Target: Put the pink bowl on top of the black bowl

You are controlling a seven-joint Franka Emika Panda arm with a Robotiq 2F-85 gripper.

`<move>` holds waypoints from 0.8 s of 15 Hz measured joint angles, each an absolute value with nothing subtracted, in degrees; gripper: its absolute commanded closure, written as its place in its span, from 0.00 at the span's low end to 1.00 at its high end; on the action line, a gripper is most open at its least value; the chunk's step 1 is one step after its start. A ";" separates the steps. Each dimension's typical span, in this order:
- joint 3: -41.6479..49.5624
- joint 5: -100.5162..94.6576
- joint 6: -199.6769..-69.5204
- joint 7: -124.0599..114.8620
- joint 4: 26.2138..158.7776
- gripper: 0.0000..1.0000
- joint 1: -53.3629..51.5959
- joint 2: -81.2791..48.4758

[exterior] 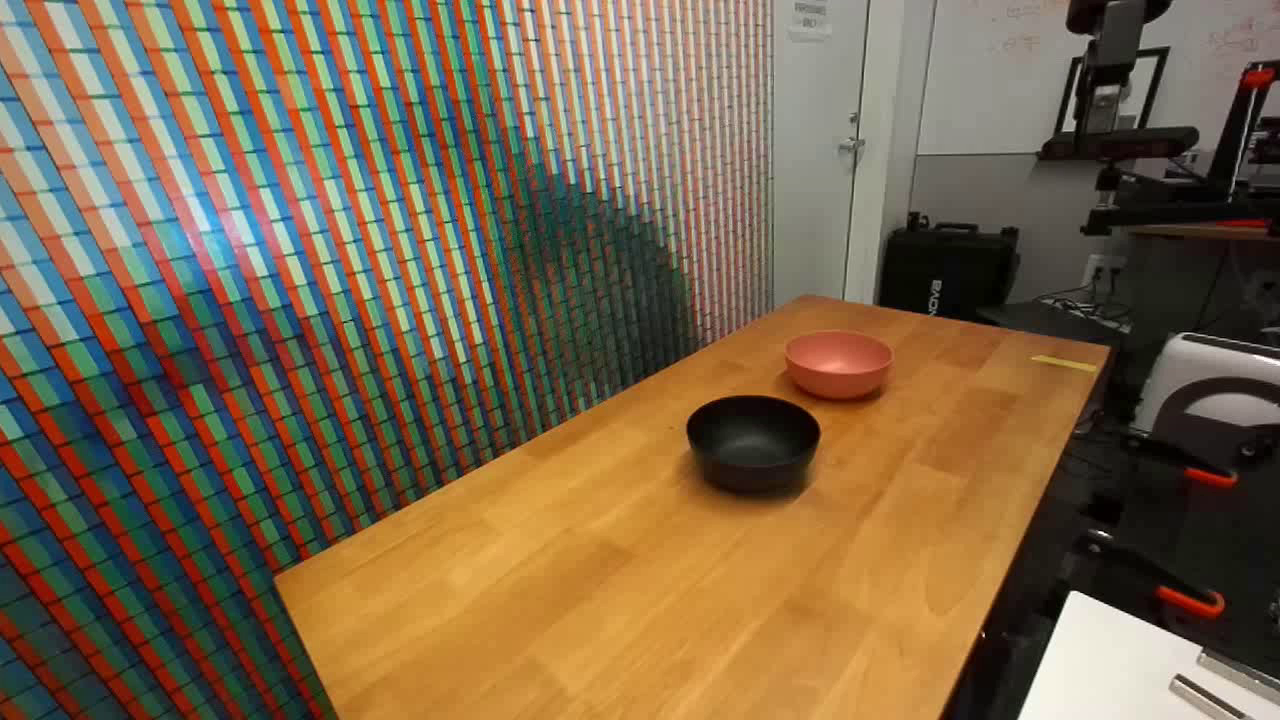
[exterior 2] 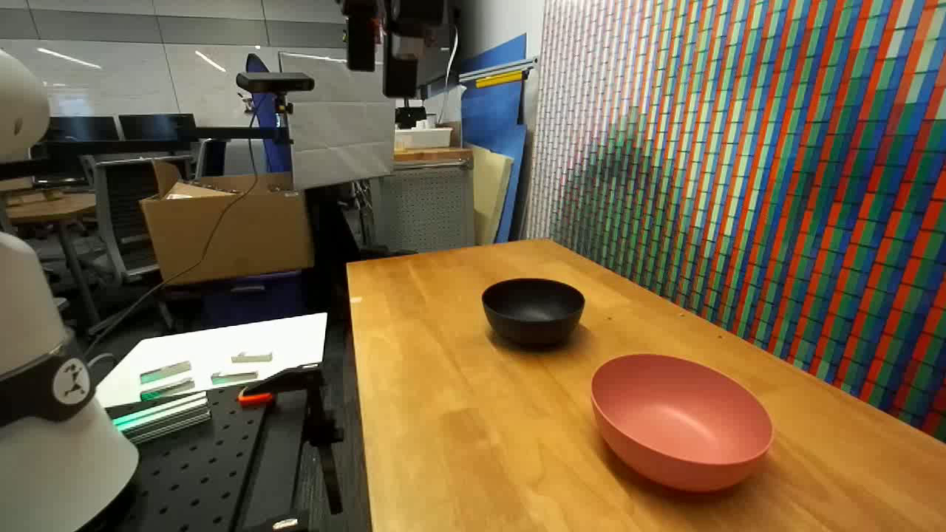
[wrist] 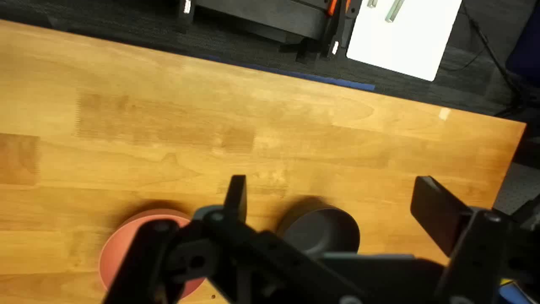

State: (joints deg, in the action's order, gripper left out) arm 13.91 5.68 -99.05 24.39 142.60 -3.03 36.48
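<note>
Pink bowl point(exterior 2: 681, 423): One, sitting upright on a single wooden desk point(exterior 2: 443, 414), at left in the wrist view. It stands near the black bowl point(exterior 2: 532, 314) but apart from it, bare wood showing between the two in an exterior view.
Pink finish: Salmon-pink inside and out, plain and matte, with a smooth round rim and walls that curve in toward the base. A soft gleam lights the hollow; a shadow falls on the wood beneath. Part of the bowl is hidden in the wrist view.
Blue strip point(wrist: 320, 79): One, running beside the long edge of the desk.
Black bowl: One, upright, plain and round, right of the pink bowl in the wrist view, where its lower part is hidden behind the end effector point(wrist: 333, 196).
End effector: One, its two fingers point(wrist: 436, 215) spread wide apart. In an exterior view it hangs at the top of that view, well apart from both bowls.
White panel point(wrist: 400, 42): One, off the desk, across a strip of dark floor point(wrist: 253, 50). Four small bars point(exterior 2: 234, 377) lie on it in an exterior view.
Pale patch point(wrist: 444, 113): One, on the desk near its right-hand corner in the wrist view.
</note>
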 measured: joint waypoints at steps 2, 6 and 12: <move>13.90 5.68 -99.17 24.39 142.29 0.00 -3.03 36.51; 13.90 5.68 -99.17 24.39 142.10 0.00 -3.03 36.64; 7.02 2.06 -110.57 23.69 141.06 0.00 -3.05 35.78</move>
